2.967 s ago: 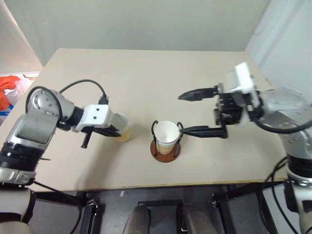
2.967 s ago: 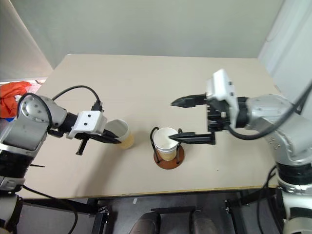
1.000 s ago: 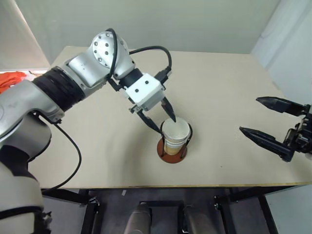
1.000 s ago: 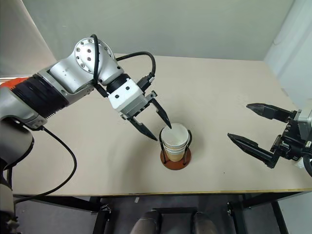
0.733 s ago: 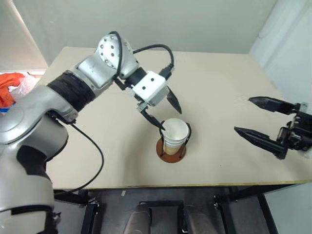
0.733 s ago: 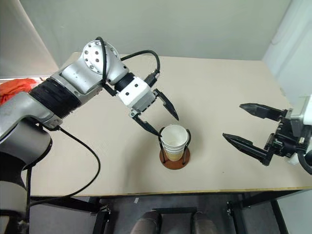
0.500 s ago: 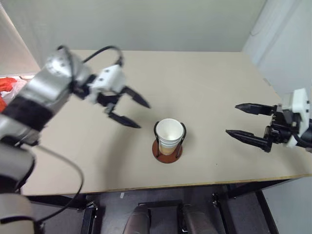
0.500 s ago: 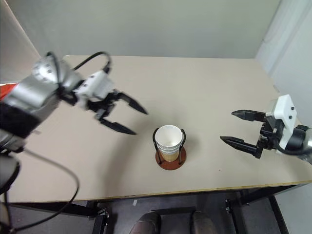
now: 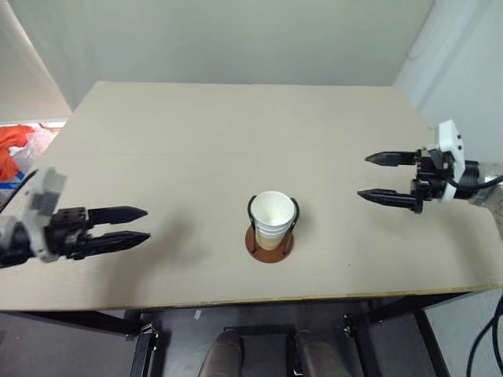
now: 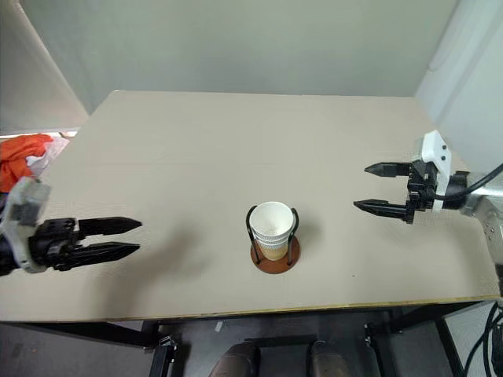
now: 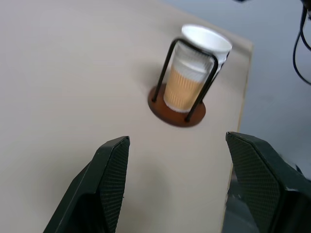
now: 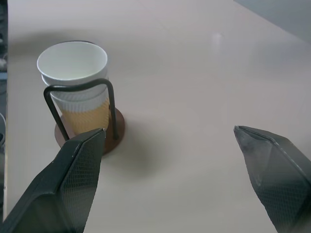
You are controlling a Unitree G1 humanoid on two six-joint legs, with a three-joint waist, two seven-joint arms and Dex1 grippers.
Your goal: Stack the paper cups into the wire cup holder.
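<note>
Over the desk's (image 9: 236,133) left part hangs the left hand (image 9: 130,226), fingers spread and empty, pointing level toward the centre. Well to its right stands the holder (image 9: 269,243), its disc base flat on the desk and its wire loops upright, with the cups (image 9: 272,220) nested inside, rims stacked one over another. From the rims I count what looks like three, so the stacking seems done. Farther right, the right hand (image 9: 377,177) hovers over the desk, also spread and empty, pointing back toward the holder. What remains, I judge, is to pull both hands clear without brushing the loops, since the light stack could tip. Nothing lies between either hand and the holder. Beyond the left hand, off the desk, sits an orange bundle (image 9: 17,145).
</note>
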